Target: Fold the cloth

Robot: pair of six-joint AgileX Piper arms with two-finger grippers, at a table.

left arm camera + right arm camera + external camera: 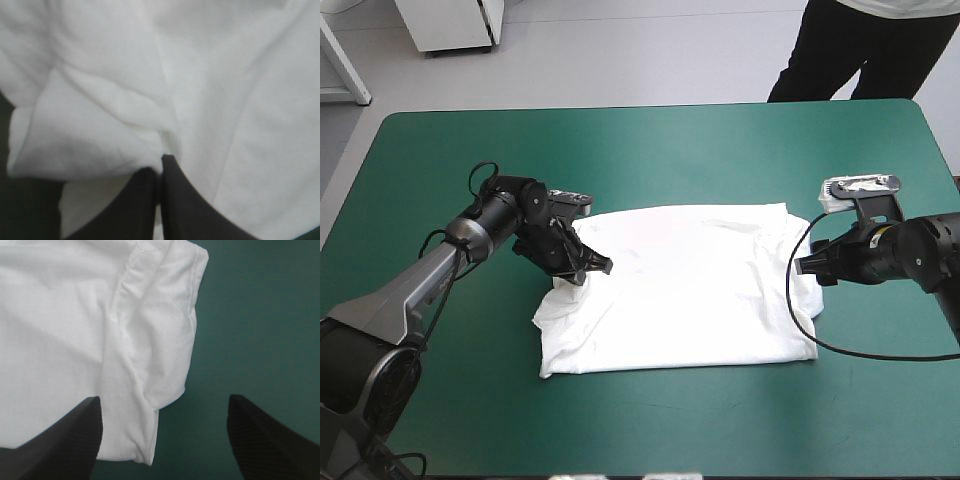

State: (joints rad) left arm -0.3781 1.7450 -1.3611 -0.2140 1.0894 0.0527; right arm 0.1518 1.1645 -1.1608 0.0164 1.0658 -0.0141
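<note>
T-shirt from above: the white T-shirt (690,290) lies spread pretty flat mid-counter (650,150), long axis running left to right, a bit rumpled at its left end.
Left gripper from above: the left gripper (592,266) sits right on that rumpled left edge, touching the cloth.
Right gripper from above: the right gripper (813,268) is at the opposite short edge, just beside it and well above the counter.
Left wrist view: jaws pinched together into one point with a fold of white cloth caught between them, so that side has its grip. White fills nearly everything ahead.
Right wrist view: jaws spread wide, holding nothing. A hemmed sleeve (165,315) lies ahead. The shirt's edge runs in between the jaws but sits nearer one of them, and the other hangs over bare teal-green cover (260,315).
What the move turns on: my guess is the right side needs to shift toward the shirt so the edge sits mid-gap before it pinches. Each arm is nearest its own end, so a fold across the long axis looks natural.
</note>
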